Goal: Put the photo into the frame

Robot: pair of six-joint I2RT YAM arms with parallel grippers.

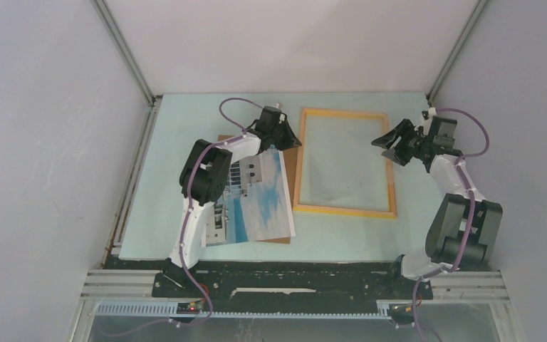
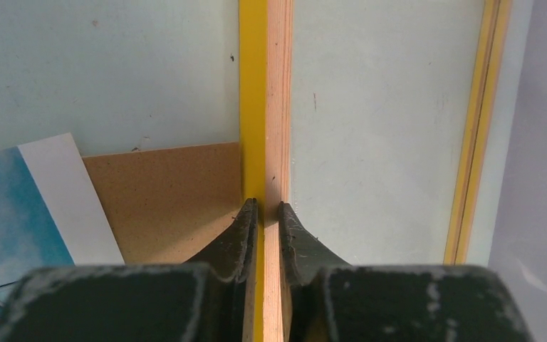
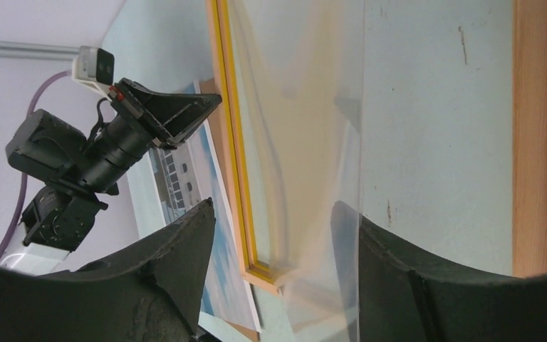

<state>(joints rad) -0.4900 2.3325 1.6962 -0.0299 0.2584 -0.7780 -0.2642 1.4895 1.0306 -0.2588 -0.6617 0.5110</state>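
Observation:
The yellow-orange frame lies flat mid-table, with a clear pane raised between my right gripper's fingers. My left gripper is shut on the frame's left rail, one finger on each side of the wood. The photo, showing a white building and blue sky, rests left of the frame on a brown backing board; its corner shows in the left wrist view. My right gripper hovers open over the frame's right side. Between its fingers the pane's edge, the frame's corner and the photo's edge show.
Grey walls with metal uprights close in the pale green table on three sides. The left arm and its cable stand over the photo's left part. A black rail runs along the near edge by the bases.

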